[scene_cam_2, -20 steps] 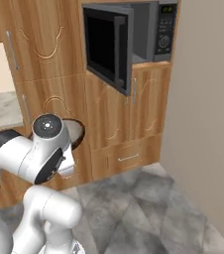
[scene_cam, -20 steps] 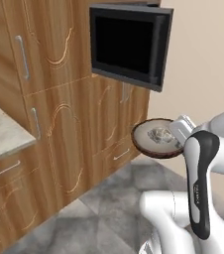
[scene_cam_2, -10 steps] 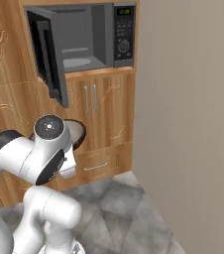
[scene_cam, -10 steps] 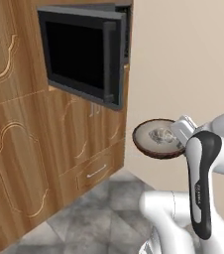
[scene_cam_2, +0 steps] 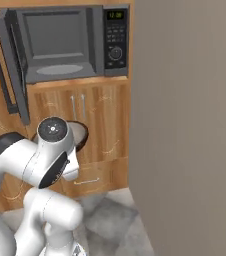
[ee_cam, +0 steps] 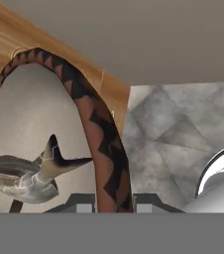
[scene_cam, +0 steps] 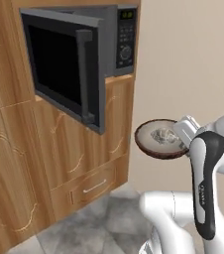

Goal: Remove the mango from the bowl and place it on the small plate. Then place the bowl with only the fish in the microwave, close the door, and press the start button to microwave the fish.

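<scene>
Bowl (scene_cam: 159, 140) with fish (scene_cam: 162, 134) in claw (ee_cam: 115, 201) — microwave (scene_cam_2: 67, 42) door (scene_cam: 67, 69) open

Even, soft rendered light, faint shadows, no glare; base views slightly blurred, hand view sharper.

Glossy white arm (scene_cam: 218, 163), rounded tubular links. Dark grey-black joint covers, one long dark band with small pale lettering behind gripper. Round dark cap with white centre mark and ring of dots (scene_cam_2: 52, 129) on wrist joint. Bulbous white base (scene_cam_2: 55, 220).
</scene>
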